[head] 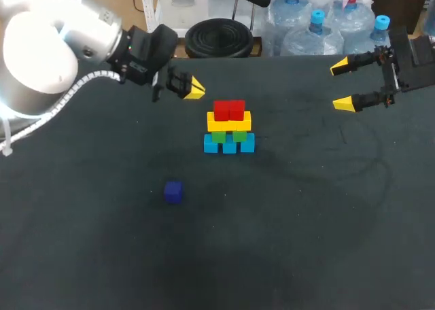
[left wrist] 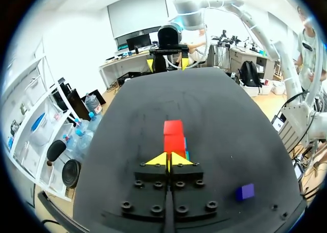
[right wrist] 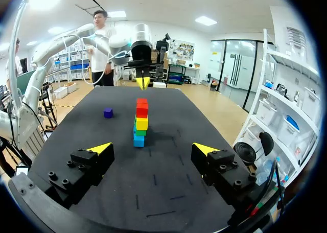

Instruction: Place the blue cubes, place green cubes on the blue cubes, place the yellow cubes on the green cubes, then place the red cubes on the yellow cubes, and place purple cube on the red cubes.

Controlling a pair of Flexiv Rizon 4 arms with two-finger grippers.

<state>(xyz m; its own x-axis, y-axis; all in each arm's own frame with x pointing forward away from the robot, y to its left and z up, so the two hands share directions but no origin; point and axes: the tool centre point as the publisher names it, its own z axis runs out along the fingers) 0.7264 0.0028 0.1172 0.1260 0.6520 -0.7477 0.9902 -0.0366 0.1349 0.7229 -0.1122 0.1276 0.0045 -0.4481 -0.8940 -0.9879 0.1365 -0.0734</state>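
A cube stack stands mid-table: blue cubes (head: 229,144) at the base, green cubes (head: 228,136) on them, yellow cubes (head: 229,122) above, red cubes (head: 229,110) on top. The purple cube (head: 173,192) lies alone on the dark table nearer the front left; it also shows beside my left gripper (left wrist: 169,160). My left gripper (head: 194,89) hovers shut and empty, just left of and above the stack. My right gripper (head: 344,85) stays wide open at the far right, holding nothing. From the right wrist, the stack (right wrist: 140,121) stands ahead of the open right gripper (right wrist: 153,149).
The dark table (head: 306,228) holds only the stack and the purple cube. Faint chalk-like marks cross its right half.
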